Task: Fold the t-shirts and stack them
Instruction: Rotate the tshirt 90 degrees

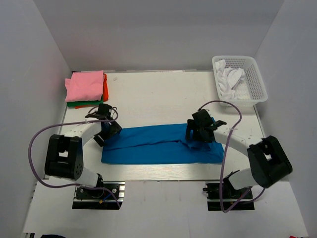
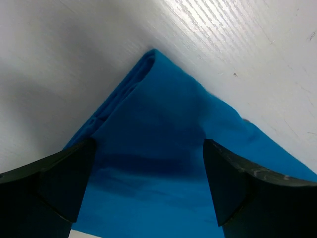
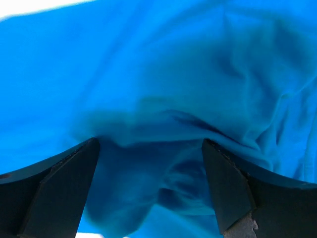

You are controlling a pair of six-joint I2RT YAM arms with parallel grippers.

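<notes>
**Blue shirt lies as a long band along the desk's near edge, both pincers open over it**

The bright blue t-shirt (image 1: 158, 145) is folded into a long, narrow band. It lies flat on the white desk (image 1: 163, 94), close to the near edge, with its long axis running left to right. The cloth is soft and matte. It is smooth over the left and middle and bunched into rumpled folds at the right end.

In the left wrist view its far left corner (image 2: 151, 54) is a sharp point with doubled edges, set against the desk's faintly grained surface.

The left pincer (image 1: 110, 128) stands at that corner, its dark, wedge-shaped fingers (image 2: 59, 183) spread wide and holding nothing. The right pincer (image 1: 200, 134) is over the right end, jaws likewise wide apart, with creased blue cloth (image 3: 158, 74) between them but not pinched.

At the far left corner is a folded stack: a pink t-shirt (image 1: 85, 85) on top, an orange one (image 1: 105, 87) showing at its right edge and a green one (image 1: 81, 104) under the pink. At the far right corner a white plastic mesh basket (image 1: 257, 84) holds crumpled white t-shirts (image 1: 229, 79).
</notes>
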